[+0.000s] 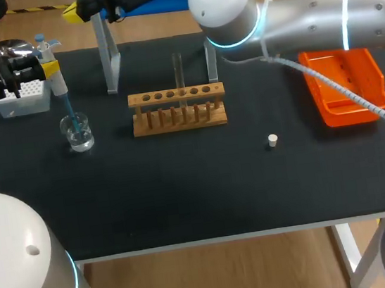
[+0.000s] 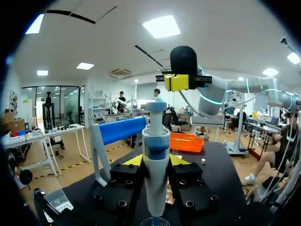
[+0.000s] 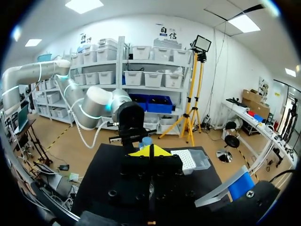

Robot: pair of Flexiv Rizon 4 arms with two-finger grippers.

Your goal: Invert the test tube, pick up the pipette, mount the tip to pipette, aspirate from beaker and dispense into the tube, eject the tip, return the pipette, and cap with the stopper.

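While the left gripper (image 2: pixel 156 160) is clamped on the pipette (image 1: pixel 57 82), fingers pressing its body from both sides, the pipette hangs near-vertical at the table's (image 1: pixel 185 195) far left. Its blue tip (image 1: pixel 68 108) is mounted, with the lower end inside the beaker (image 1: pixel 78 133). The beaker sits just in front of the tip box (image 1: pixel 24 96) and has clear liquid in the bottom.

Right arm comes in from the right and reaches past the middle. The right gripper (image 3: pixel 150 151) has its yellow tips pressed together with nothing between them. It sits high over the table's far side by the pipette stand (image 1: pixel 108 56). From the left wrist view it's above and beyond the pipette's top, not touching it.

The test tube (image 1: pixel 178 71) stands upright in the wooden rack (image 1: pixel 178 109), in a hole right of middle. Can't tell which end is up. The rack is mid-table, well apart from the beaker.

The stopper (image 1: pixel 272 140) lies loose on the table, front-right of the rack and apart from it. The orange tray (image 1: pixel 332 72) is at the far right, under the right arm.
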